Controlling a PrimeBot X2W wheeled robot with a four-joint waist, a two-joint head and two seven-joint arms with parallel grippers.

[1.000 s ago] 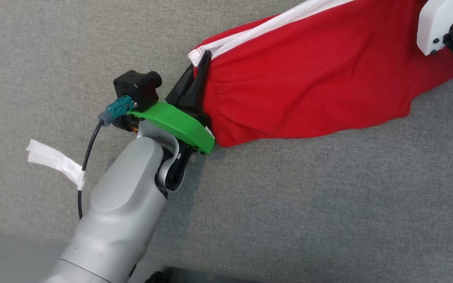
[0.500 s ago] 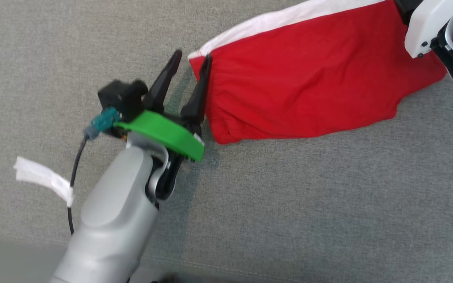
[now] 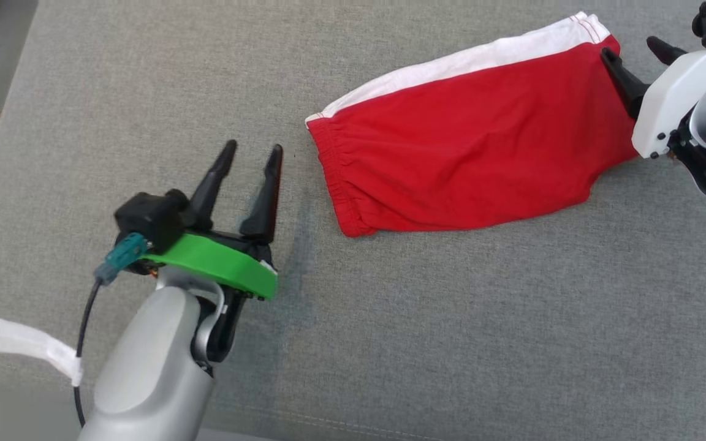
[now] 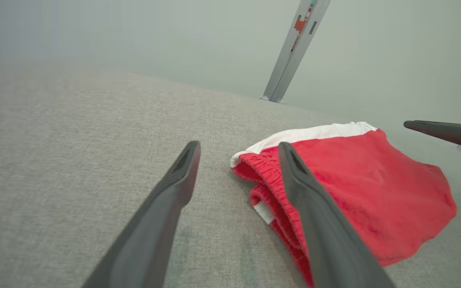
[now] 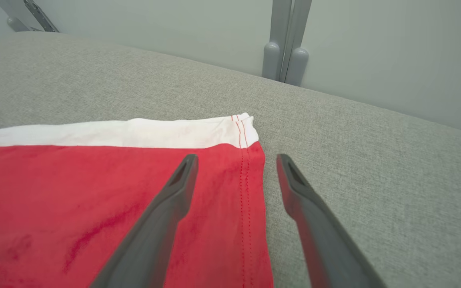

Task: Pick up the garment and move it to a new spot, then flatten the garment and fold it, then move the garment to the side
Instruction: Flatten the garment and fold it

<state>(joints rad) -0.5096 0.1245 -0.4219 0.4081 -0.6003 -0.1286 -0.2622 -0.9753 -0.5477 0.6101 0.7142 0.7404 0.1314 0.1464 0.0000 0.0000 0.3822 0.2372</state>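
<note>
Shorts of red cloth with a white side stripe lay flat on the grey woven cushion. The left gripper, fingers apart and empty, stood just off the elastic waistband edge; the right gripper, also apart, straddled the stitched hem. Bare cushion stretched wide nearside.

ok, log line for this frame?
left gripper: open, beside waistband, apart | right gripper: open, straddling hem edge | garment: red shorts, flat on grey cushion
</note>
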